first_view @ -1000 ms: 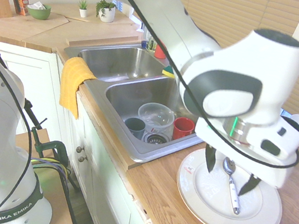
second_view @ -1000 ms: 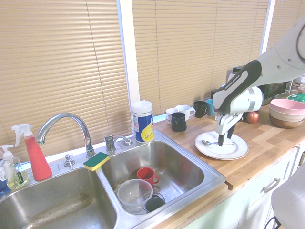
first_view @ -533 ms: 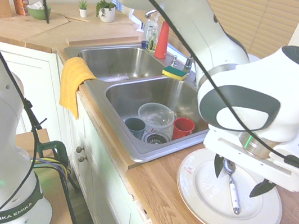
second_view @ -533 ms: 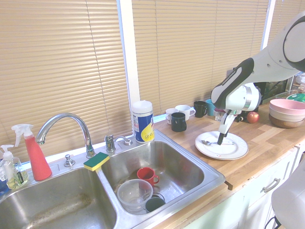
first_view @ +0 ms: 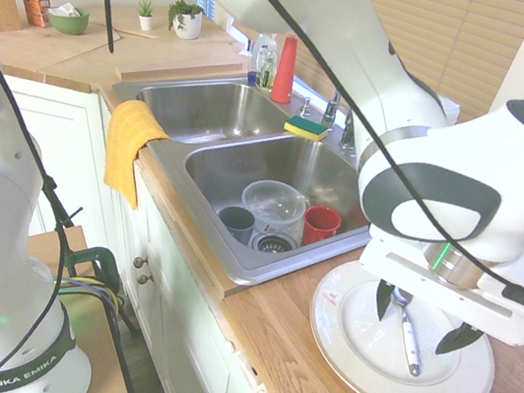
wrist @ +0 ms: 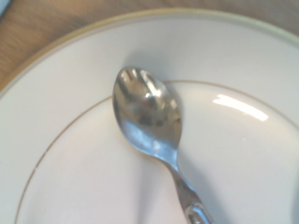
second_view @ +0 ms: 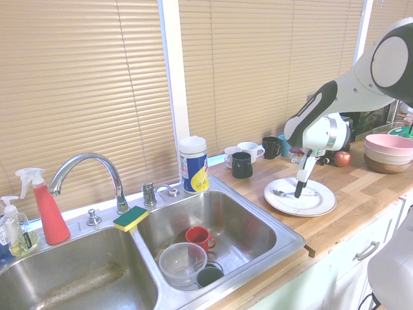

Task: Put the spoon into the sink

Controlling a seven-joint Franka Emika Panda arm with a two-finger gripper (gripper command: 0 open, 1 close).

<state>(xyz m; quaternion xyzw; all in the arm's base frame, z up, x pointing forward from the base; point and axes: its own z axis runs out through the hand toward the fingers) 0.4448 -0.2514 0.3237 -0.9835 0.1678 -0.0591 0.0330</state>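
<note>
Since the frames a second back, we see the white arm has swung further over the plate (first_view: pixel 351 365) and sunk a little, so the gripper (first_view: pixel 419 319) now hangs lower above the china, pointing straight down. Its two dark fingers (first_view: pixel 384 301) stand spread wide, one on either side of the spoon (first_view: pixel 407 328), and they pinch nothing; we cannot tell whether the tips touch the plate.

We find the spoon lying flat on the white, gold-rimmed plate, its silver bowl toward the sink (first_view: pixel 211 152) and its slim white handle running toward the counter's front edge (in the wrist view the bowl (wrist: pixel 146 114) fills the middle, sharp enough to show reflections). That plate sits on the wooden counter (first_view: pixel 279 341) just beside the sink's near basin.

Inside that basin we see a clear glass bowl (first_view: pixel 274 204), a red mug (first_view: pixel 320 225) and a dark cup (first_view: pixel 236 220) gathered around the drain. A yellow cloth (first_view: pixel 128 145) hangs over the steel rim, and a yellow-green sponge (first_view: pixel 304 126) rests at the back by the faucet (second_view: pixel 87 169).
</note>
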